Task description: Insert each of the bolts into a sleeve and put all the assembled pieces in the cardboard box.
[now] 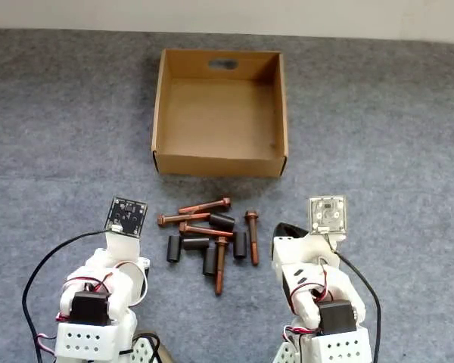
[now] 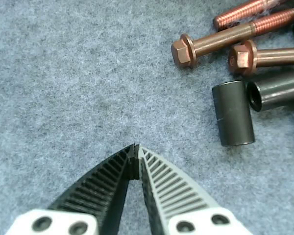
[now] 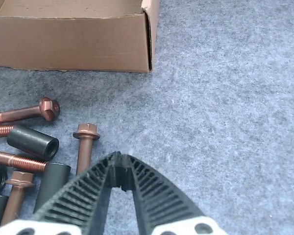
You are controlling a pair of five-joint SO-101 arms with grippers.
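Observation:
Several copper bolts (image 1: 220, 265) and black sleeves (image 1: 173, 249) lie loose in a heap on the grey carpet between my two arms. The cardboard box (image 1: 219, 164) stands beyond them, with nothing inside. My left gripper (image 2: 135, 149) is shut on nothing and hovers over bare carpet beside a sleeve (image 2: 233, 113) and two bolt heads (image 2: 183, 50). The right gripper (image 3: 118, 159) is shut too and holds nothing. Its tips are close to an upright-lying bolt (image 3: 85, 147) and a sleeve (image 3: 53, 183). The box corner (image 3: 148, 44) shows farther off.
Grey carpet (image 1: 393, 136) covers the whole work surface, with free room on both sides of the box and outside each arm. A pale wall strip (image 1: 227, 15) runs along the far edge.

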